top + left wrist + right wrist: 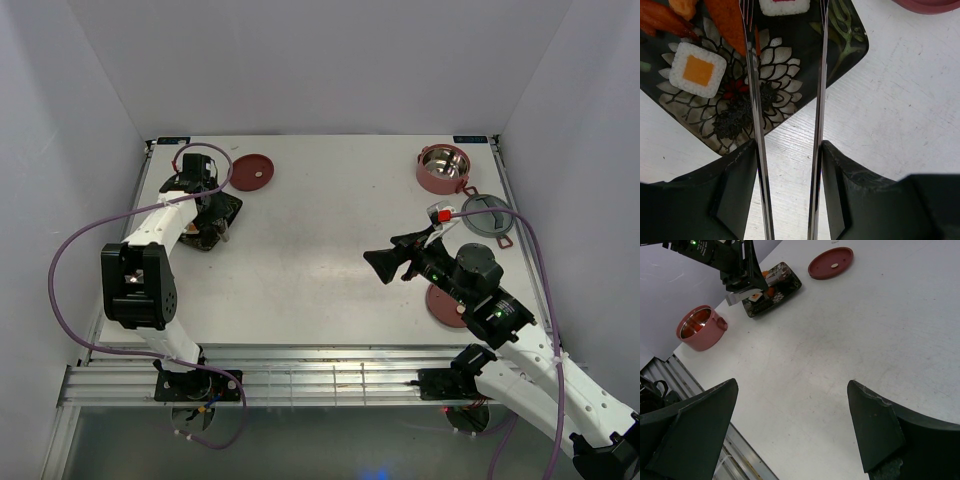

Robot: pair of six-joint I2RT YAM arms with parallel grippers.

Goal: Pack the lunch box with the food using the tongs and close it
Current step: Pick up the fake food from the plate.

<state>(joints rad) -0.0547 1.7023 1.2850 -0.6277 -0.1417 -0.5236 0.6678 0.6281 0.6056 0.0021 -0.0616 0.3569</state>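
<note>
My left gripper is shut on the silver tongs, its fingers pressing on both thin arms. The tongs reach out over the dark floral plate, and their tips run off the top of the left wrist view. A white roll with a red centre lies between the two arms there. Another roll with an orange centre and orange pieces lie to the left. One lunch box tier stands at the back right, another near the front left. My right gripper hangs open and holds nothing.
One dark-red lid lies behind the plate. A second one is partly under my right arm. A grey round lid sits by the right edge. White walls close in the table's back and sides.
</note>
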